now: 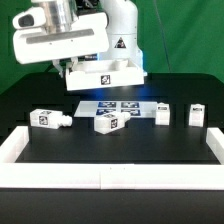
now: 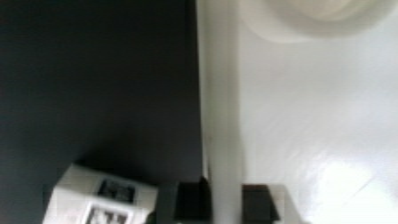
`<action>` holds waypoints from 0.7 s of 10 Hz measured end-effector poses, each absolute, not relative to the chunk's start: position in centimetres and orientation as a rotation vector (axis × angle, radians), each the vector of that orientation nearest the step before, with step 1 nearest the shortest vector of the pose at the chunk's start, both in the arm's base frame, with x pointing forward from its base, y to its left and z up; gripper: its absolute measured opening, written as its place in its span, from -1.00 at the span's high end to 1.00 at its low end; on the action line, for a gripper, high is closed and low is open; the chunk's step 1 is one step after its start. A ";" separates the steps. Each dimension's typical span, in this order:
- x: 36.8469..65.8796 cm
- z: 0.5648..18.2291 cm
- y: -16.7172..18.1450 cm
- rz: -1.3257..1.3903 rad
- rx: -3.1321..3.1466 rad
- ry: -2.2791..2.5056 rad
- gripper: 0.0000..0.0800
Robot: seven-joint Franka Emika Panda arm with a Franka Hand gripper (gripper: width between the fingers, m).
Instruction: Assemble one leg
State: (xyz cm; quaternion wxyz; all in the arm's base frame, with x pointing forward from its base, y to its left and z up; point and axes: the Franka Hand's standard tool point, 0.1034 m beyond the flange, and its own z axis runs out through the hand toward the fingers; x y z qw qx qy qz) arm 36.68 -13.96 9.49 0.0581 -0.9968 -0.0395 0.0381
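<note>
At twelve o'clock on the table (image 1: 60, 142), the gripper (image 2: 228, 195) clamps the white panel (image 1: 100, 76) by its edge; one leg (image 1: 107, 122) lies at six o'clock from it.

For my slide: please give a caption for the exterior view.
Gripper at the white panel; four loose legs lie on the black table.

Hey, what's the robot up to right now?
The arm is working at the large white panel at the back of the table, not at a leg. In the wrist view its fingers straddle the panel's edge; whether they grip it is unclear. All four legs lie loose on the table around the marker board, none attached yet.
</note>
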 end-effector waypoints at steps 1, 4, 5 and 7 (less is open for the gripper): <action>37.4 9.7 -13.3 0.137 -3.018 -0.026 0.86; 43.1 9.9 -10.0 0.153 -3.047 0.148 0.86; 45.2 9.9 -8.9 0.144 -3.058 0.153 0.86; 45.3 9.3 -8.8 0.148 -3.064 0.140 0.86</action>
